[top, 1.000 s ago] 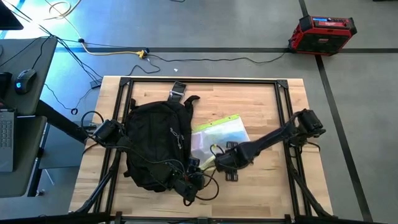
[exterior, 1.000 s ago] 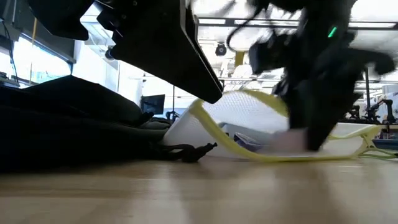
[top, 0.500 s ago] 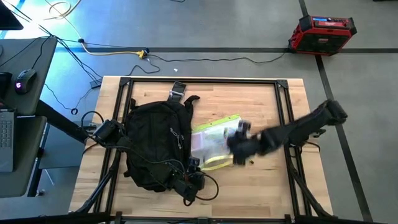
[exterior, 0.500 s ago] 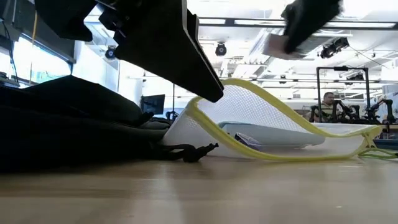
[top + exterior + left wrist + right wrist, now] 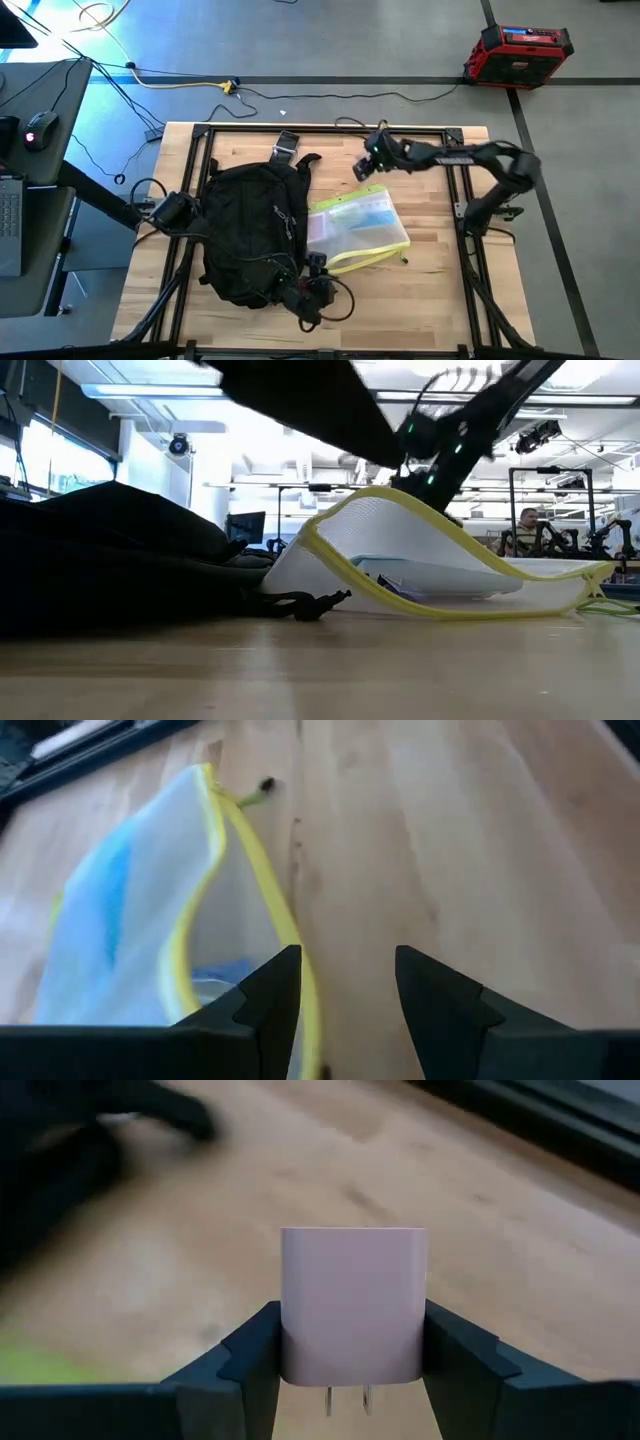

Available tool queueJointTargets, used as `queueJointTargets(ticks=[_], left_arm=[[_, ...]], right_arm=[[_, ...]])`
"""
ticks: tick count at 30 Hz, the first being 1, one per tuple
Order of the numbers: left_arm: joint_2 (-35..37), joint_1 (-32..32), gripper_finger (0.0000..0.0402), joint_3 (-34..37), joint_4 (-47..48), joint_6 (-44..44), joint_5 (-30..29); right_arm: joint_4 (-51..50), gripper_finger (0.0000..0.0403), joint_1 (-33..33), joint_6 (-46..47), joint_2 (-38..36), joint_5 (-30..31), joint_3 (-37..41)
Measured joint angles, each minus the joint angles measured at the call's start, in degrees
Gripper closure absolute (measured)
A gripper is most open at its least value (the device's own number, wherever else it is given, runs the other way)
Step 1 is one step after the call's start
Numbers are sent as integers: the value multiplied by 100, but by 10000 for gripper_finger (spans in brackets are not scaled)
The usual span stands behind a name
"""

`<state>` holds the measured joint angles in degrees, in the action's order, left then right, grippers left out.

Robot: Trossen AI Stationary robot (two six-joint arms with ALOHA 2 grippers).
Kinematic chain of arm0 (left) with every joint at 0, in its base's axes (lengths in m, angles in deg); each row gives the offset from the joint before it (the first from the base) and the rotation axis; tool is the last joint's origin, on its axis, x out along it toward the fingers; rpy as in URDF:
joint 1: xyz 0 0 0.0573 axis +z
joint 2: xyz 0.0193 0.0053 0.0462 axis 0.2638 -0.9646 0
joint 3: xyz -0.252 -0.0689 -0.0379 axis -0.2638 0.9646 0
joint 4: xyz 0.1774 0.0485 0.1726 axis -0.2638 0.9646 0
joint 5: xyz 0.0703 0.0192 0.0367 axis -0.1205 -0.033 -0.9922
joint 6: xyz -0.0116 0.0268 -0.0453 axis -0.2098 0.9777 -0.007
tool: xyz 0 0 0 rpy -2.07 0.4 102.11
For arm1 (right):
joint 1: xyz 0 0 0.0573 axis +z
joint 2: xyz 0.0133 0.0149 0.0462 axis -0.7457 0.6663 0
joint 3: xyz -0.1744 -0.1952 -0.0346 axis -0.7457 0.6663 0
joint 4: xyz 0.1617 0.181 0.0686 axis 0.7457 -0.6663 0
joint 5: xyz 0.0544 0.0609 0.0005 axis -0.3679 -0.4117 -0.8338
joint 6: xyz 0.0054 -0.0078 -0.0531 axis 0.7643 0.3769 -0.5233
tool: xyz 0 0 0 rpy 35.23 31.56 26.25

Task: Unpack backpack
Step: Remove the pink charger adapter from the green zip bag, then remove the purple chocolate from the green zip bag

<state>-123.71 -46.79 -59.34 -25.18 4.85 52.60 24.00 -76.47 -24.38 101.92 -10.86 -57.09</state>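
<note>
Backpack (image 5: 250,232) is lying on the left half of the desk (image 5: 440,250), black and slumped, with the left gripper (image 5: 310,290) resting at its near corner, fingers (image 5: 270,995) parted and holding nothing, aimed past the yellow-trimmed pouch (image 5: 355,228) just beside the bag. Farther back, near the desk's far edge, a small pale pink plug-in charger (image 5: 352,1305) is being carried by the right gripper (image 5: 368,160), fingers (image 5: 250,1355) clamped on its two flat sides. For a clean set-down, the charger is best lowered onto bare wood well apart from pouch and bag, and released only once it is resting. The charger's prongs are being shown only by the right wrist view; from above, a pale speck is all that is offered, while the low view is giving the pouch's raised flap.
</note>
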Motion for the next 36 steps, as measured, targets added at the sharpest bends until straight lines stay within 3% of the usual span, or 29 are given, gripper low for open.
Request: queueJointTargets(ticks=[6,8,13,15,17,21,26,29,32,36], left_arm=[[2,166,257,0,-26,276,2],[2,235,257,0,-85,450,4],[2,348,257,0,-64,455,2],[2,349,257,0,14,412,-20],[5,304,257,0,52,338,-113],[169,158,257,2,249,270,-698],[466,-108,257,2,753,-227,-1668],[493,-224,257,0,945,-592,-1841],[459,-264,257,2,1041,-905,-1835],[457,-262,257,2,1069,-1311,-1776]], right_arm=[[-22,232,-341,-373,1034,-383,-716],[-130,193,-365,-530,1237,-391,-977],[-901,45,-355,-785,1276,-84,-1651],[-1342,18,-225,-901,1096,155,-1723],[-1642,19,73,-1026,773,431,-1695],[-2115,51,1043,-1063,-84,1124,-1200],[-1822,78,2638,81,-1272,1307,-82],[-793,81,3882,836,-1685,1220,777],[1007,81,5128,1163,-1651,1222,1431],[2376,81,6323,1211,-950,2167,1549]])
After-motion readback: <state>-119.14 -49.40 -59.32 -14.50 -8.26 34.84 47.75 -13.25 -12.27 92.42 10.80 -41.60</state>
